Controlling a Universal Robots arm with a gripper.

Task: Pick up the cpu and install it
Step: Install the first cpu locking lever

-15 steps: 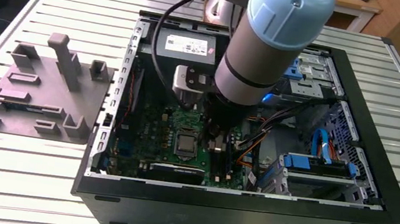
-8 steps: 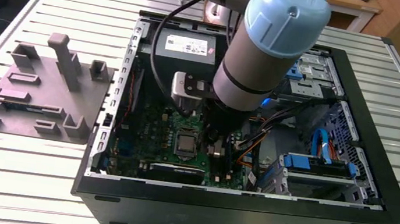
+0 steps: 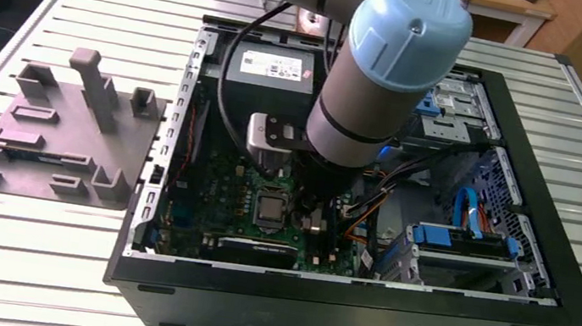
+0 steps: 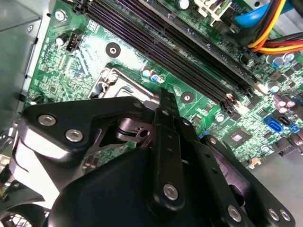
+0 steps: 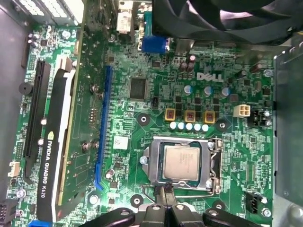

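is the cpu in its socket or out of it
In: the cpu lies flat inside the socket frame on the motherboard. The gripper is beside it, shut, holding nothing.

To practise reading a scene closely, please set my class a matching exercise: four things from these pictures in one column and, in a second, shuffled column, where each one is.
Things
1. cpu
2. grey moulded tray
3. gripper
4. blue drive bracket

Places
A. on the table, outside the case, on the exterior view's left
B. low over the motherboard, at the socket's edge
C. inside the case, on the exterior view's right
D. lying in the socket

Pairs: 1-D, 2-A, 3-B, 4-C
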